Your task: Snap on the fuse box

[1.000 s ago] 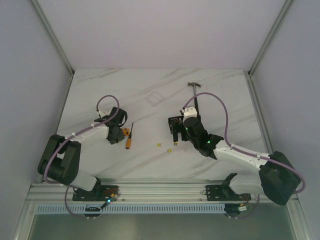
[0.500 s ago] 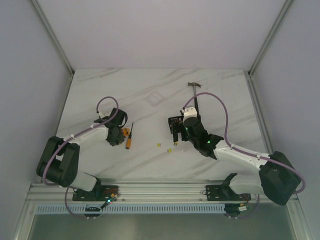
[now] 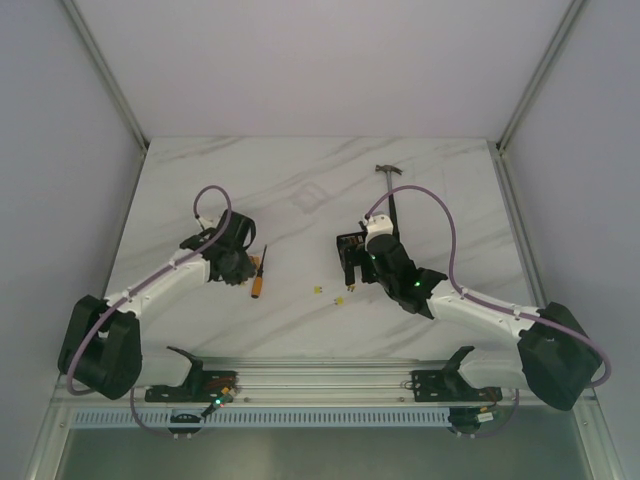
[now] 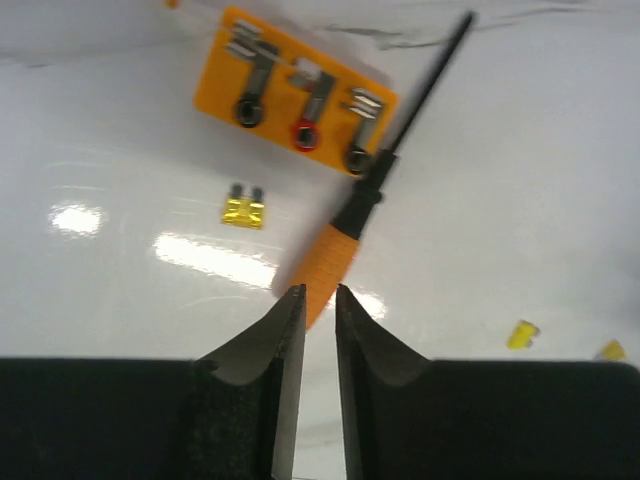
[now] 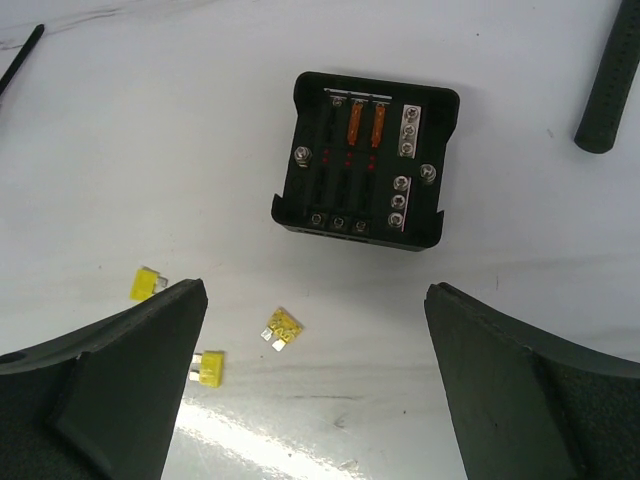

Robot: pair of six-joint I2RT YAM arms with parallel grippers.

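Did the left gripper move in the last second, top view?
Yes, slightly. The black left gripper has shifted right, closer to the orange-handled, black-shafted screwdriver, which stayed put. The arm's elbow swung out to the left.

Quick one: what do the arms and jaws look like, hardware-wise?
Left arm and right arm match: white links, black joint housings, a mauve cable looping out near each wrist. Green light on the right forearm. Jaws are matte black, tapered wedges.

White marble table (image 3: 300, 330) seen from above. Left arm (image 3: 160, 283) ends beside an orange-handled screwdriver (image 3: 258, 280); right arm (image 3: 470, 305) ends at the fuse box (image 3: 345, 244), near a hammer (image 3: 390, 188).
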